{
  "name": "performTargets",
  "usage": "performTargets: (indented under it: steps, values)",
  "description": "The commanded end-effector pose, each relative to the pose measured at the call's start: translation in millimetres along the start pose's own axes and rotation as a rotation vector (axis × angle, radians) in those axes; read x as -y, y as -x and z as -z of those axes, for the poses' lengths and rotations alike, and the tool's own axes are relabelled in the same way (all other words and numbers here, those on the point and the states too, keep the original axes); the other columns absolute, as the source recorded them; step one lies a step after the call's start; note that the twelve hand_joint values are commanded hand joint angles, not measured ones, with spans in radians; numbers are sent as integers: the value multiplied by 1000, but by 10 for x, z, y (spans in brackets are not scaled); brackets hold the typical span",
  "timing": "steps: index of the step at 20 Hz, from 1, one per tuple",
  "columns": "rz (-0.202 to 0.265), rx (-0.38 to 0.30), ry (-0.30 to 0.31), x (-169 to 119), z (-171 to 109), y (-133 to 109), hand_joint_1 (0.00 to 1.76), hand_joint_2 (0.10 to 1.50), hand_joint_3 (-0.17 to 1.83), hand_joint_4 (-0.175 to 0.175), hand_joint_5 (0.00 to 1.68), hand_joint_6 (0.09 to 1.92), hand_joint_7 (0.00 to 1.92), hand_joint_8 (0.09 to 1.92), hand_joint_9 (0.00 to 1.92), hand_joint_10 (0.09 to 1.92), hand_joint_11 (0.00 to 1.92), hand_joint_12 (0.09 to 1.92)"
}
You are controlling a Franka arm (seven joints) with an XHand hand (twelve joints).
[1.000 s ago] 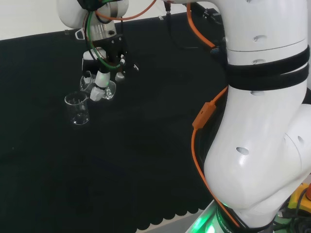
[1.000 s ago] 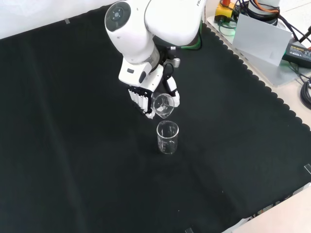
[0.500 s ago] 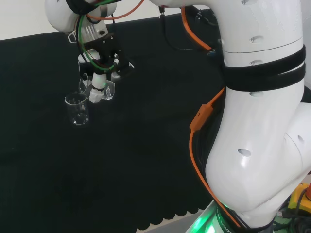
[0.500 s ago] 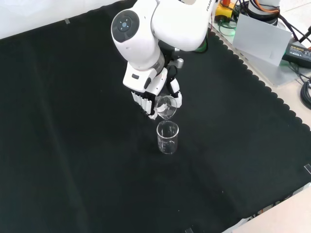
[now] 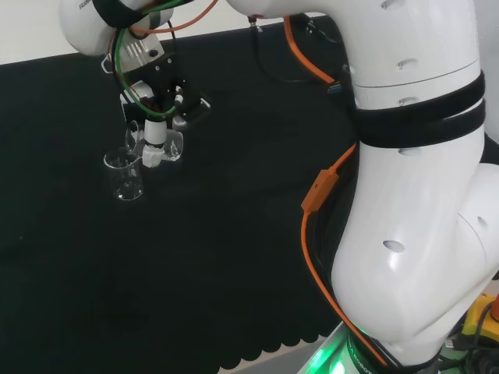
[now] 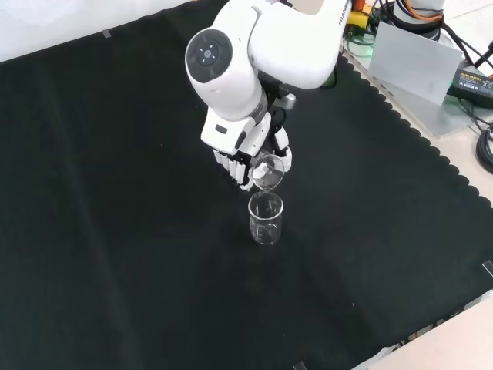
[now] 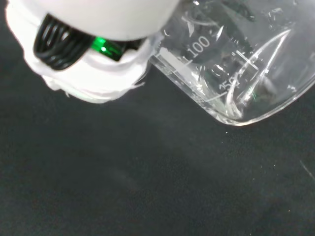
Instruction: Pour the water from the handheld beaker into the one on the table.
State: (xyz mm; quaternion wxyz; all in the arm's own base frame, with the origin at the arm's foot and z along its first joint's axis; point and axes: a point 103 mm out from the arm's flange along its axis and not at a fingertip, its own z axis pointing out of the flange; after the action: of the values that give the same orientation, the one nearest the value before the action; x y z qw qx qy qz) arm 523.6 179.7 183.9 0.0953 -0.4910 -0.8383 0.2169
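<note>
Fingers of the hand (image 6: 245,148) curl around a tilted clear beaker (image 6: 268,170), its lip just above the upright beaker on the cloth (image 6: 266,220); pouring seems underway, and further tilting likely comes next.

Two clear beakers: one held (image 6: 266,171), one standing (image 6: 266,220).

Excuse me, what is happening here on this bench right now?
A white robot arm holds a clear beaker in its hand, fingers curled round it. The beaker is tilted, its mouth just above a second beaker that stands upright on the black cloth. It looks set for pouring; whether water is flowing cannot be seen.
</note>
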Motion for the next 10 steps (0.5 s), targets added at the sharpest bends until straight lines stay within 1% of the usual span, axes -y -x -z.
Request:
performTargets:
  steps: [1, 6, 10]
  values:
    - [-7, 45, -35, -11, 53, -86, 1307, 617, 772, -175, 1190, 833, 1257, 805, 1532, 754, 1210, 793]
    - [-16, 81, -59, -19, 129, -141, 1307, 617, 773, -175, 1188, 836, 1255, 808, 1532, 756, 1209, 793]
    - [-27, 95, -79, -14, 170, -146, 1307, 617, 774, -175, 1187, 839, 1254, 811, 1532, 758, 1210, 794]
